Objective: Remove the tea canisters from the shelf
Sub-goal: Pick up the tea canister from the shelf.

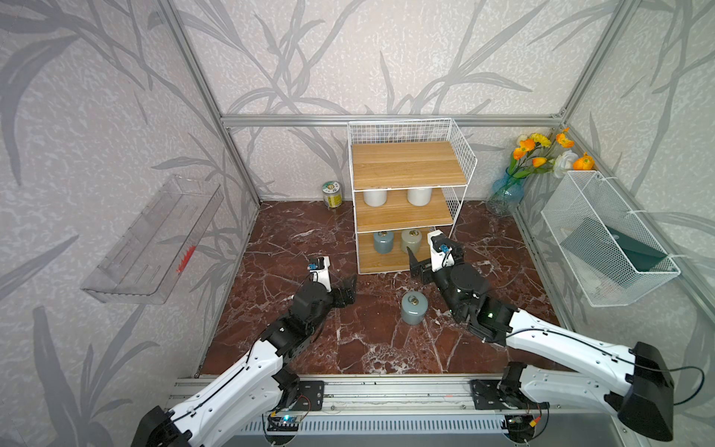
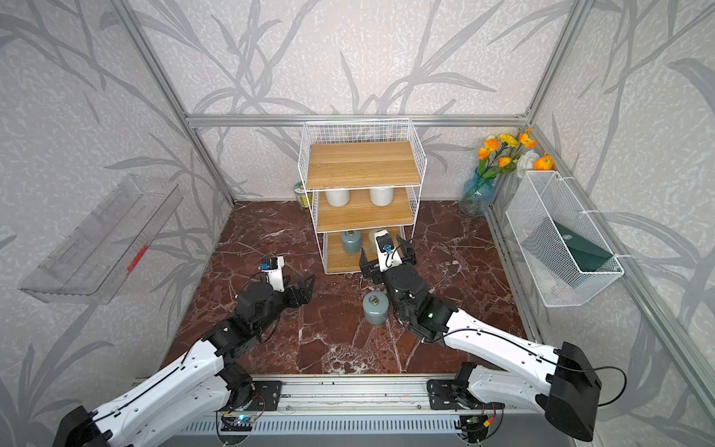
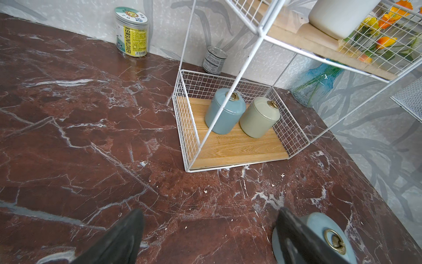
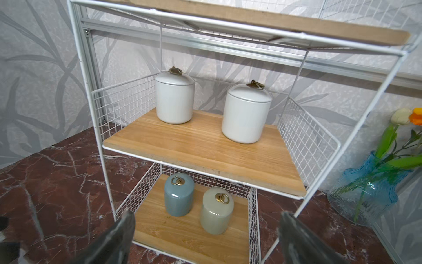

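— What writing could be read?
— Only "SUNFLOWER", on the yellow label of the tin (image 3: 132, 32) by the wall. The small metal can (image 3: 214, 60) had print too fine to read.
— And the tea canisters?
— One blue-grey canister (image 1: 413, 308) stood on the tabletop (image 1: 301, 240), near the left end effector (image 3: 210, 211), whose fingers were apart. Two off-white canisters (image 4: 174, 98) (image 4: 246, 113) sat on the shelf (image 1: 406, 162)'s middle board; the second blue-grey canister (image 4: 179, 197) and the beige canister (image 4: 217, 210) sat on its bottom board. The right end effector (image 4: 207, 213) gaped, empty, before them.

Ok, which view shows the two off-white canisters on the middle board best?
The right wrist view: both off-white canisters stand whole there, lids and ring pulls included. In both top views the top board hides their lids, leaving only bodies. The left wrist view catches just part of one body.
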